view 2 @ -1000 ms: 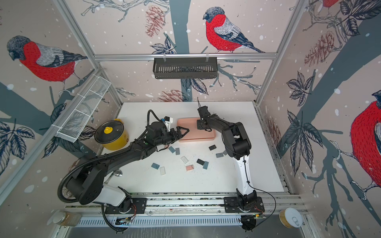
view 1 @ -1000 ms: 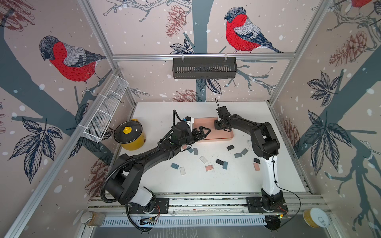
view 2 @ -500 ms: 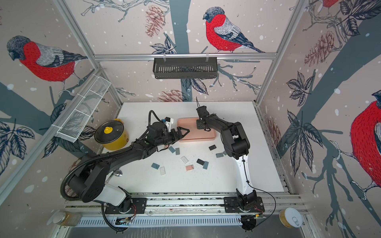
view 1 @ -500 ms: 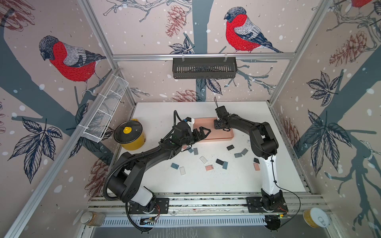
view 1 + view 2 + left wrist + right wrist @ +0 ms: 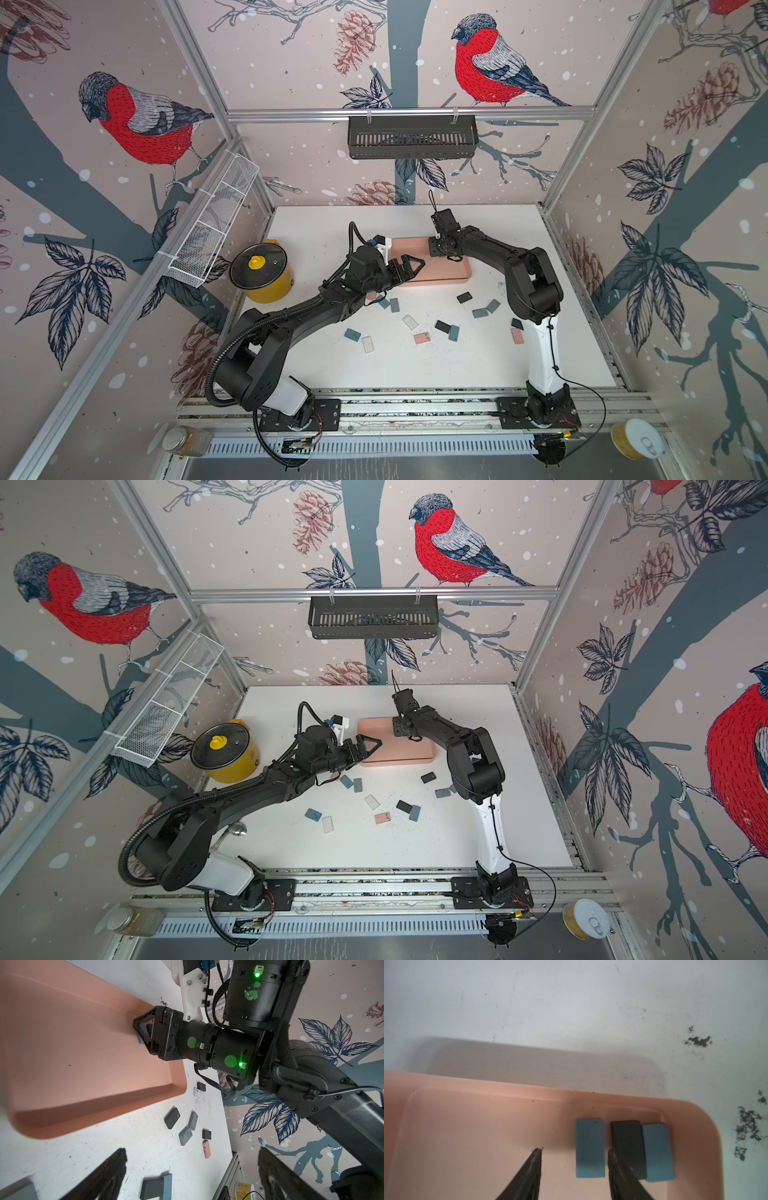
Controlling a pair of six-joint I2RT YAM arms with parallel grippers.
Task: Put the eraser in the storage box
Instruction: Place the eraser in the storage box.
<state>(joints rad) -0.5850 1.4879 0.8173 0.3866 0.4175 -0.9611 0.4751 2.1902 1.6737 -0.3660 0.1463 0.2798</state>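
1. Now the right gripper [image 5: 574,1151] stands over the box [image 5: 467,1126], where it already was a second ago. What has changed is its jaws, which have spread from a narrow pinch to a moderate gap.
2. A blue eraser [image 5: 589,1148] lies on the box floor between the fingers, close to one and clear of the other, so it looks released rather than held.
3. Beside it, toward the box corner, sit a black eraser [image 5: 626,1140] and a second blue eraser [image 5: 657,1151], touching each other.
4. The left gripper [image 5: 192,1148] hangs wide and empty near the box, barely shifted.
5. Judged from this, one more eraser is delivered. Loose erasers [image 5: 442,327] remain on the table [image 5: 457,365], so the right arm probably needs to lift clear and fetch another.
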